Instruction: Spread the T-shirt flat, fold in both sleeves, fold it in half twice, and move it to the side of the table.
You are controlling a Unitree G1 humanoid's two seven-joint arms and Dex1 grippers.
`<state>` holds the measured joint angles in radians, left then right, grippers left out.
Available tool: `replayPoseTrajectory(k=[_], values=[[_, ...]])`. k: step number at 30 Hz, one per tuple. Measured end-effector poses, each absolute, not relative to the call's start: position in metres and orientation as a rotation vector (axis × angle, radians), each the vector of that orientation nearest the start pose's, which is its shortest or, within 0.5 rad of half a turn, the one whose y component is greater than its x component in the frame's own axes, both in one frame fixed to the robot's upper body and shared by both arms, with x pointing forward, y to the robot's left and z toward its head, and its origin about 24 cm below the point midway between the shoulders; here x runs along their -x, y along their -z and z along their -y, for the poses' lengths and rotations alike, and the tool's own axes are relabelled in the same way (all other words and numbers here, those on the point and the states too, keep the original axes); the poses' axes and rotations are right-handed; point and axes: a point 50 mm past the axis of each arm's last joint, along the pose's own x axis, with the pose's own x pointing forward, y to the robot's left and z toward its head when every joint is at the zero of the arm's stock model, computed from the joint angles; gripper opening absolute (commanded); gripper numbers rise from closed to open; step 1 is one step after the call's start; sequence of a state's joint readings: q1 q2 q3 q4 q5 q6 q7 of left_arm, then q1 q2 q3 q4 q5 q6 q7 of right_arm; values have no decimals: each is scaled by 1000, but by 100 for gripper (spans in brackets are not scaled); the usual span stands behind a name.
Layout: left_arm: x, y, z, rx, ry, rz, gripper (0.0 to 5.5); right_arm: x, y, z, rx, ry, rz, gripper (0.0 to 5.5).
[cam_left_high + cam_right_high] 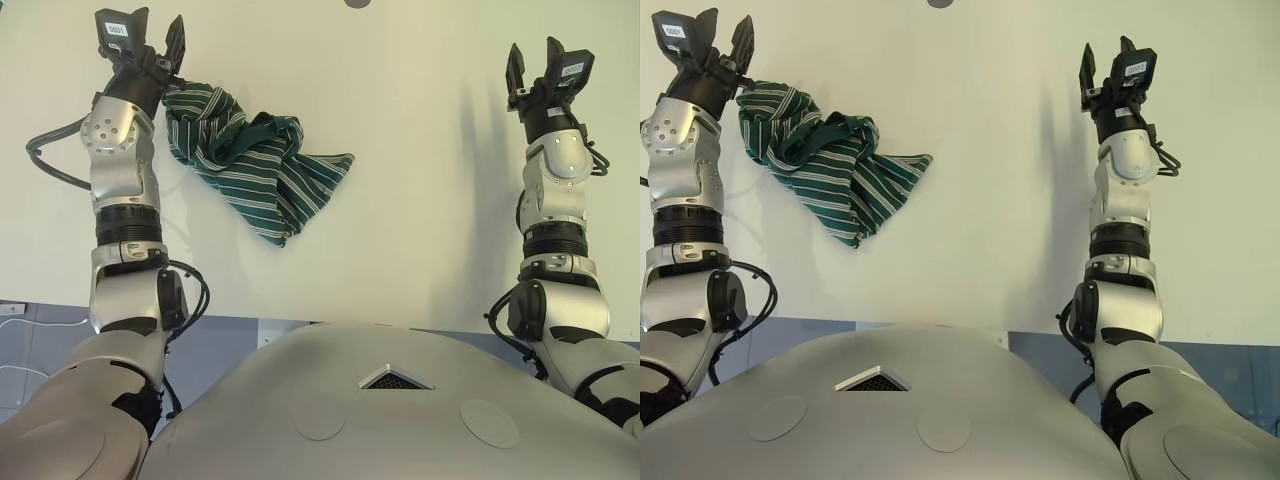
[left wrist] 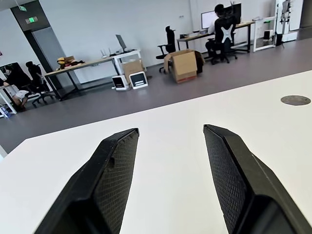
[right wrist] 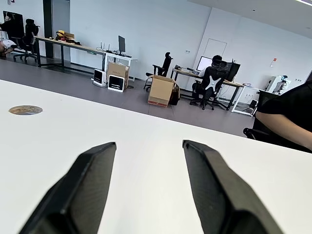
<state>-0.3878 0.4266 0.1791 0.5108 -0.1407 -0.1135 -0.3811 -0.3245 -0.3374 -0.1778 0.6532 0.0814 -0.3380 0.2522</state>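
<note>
A green T-shirt [image 1: 255,160] with thin white stripes lies crumpled in a heap on the white table [image 1: 400,200], left of the middle. My left gripper [image 1: 150,40] hovers at the heap's far left corner, right beside the cloth, its fingers [image 2: 114,180] open with nothing between them. My right gripper [image 1: 538,68] is raised far to the right, well apart from the shirt, and its fingers [image 3: 217,190] are open and empty too.
A round grey cable port [image 1: 357,3] sits in the table at the far edge. The table's near edge [image 1: 300,318] runs just in front of my torso. Bare tabletop stretches between the shirt and my right arm.
</note>
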Motion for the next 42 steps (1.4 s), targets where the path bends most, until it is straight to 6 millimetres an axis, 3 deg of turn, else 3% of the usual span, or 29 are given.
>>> replayPoseTrajectory(k=[11,16,18,19,20,23,26,31,37,42], values=[[-303,-67,-281,-235,119,-58,244,-297,-36,257,202,-30,13,254],[-299,-70,-285,-248,132,-53,244,-297,-36,257,201,-27,13,254],[-291,-58,-295,-308,148,-162,244,-296,-35,256,169,-55,7,254],[-283,-44,-297,-385,206,-263,244,-297,-34,251,120,-109,-8,254],[-272,-28,-293,-440,285,-358,244,-298,-32,230,60,-241,-29,254],[-268,-32,-284,-603,491,-450,244,-292,-25,150,-71,-688,-117,254],[-261,-38,-268,-637,627,-503,244,-280,-21,110,-155,-969,-253,254],[-258,-42,-261,-658,656,-536,244,-275,-22,89,-304,-1184,-432,254],[-257,-43,-261,-642,649,-529,247,-271,-17,80,-347,-1215,-513,139],[-260,-58,-276,-454,561,-436,247,-274,-21,74,-345,-1191,-471,42]])
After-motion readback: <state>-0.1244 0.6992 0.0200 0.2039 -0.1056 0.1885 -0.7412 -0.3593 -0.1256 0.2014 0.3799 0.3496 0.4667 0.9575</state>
